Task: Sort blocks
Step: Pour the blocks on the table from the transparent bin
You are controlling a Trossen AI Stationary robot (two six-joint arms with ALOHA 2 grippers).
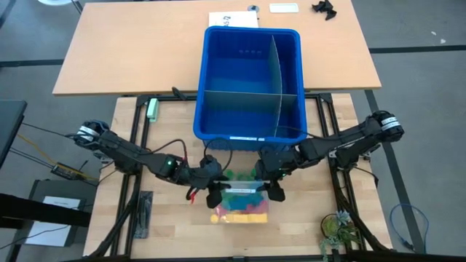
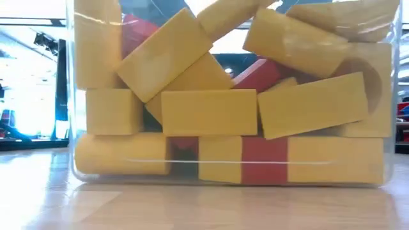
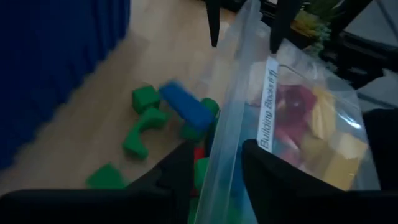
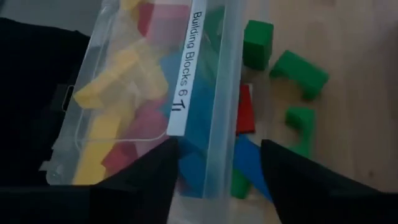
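Clear plastic fills the gap between my fingers on both sides: my left gripper [image 3: 214, 171] stands partly parted astride one rim of the small tub [image 1: 256, 215], and my right gripper [image 4: 217, 168] stands wider astride the labelled rim [image 4: 186, 68]; neither looks clamped tight, though I cannot tell whether the walls bear on the pads. Inside the tub, straight ahead of both sets of fingers, yellow and red blocks [image 2: 211, 112] lie heaped against the wall. Just past the tub, on the wood, green blocks [image 3: 144, 99] and a blue block [image 3: 186, 107] lie spilled. The tub's long axis runs from one gripper to the other, so each arm is equally near. Farther out, beyond the spill, stands the divided blue bin [image 1: 251, 80].
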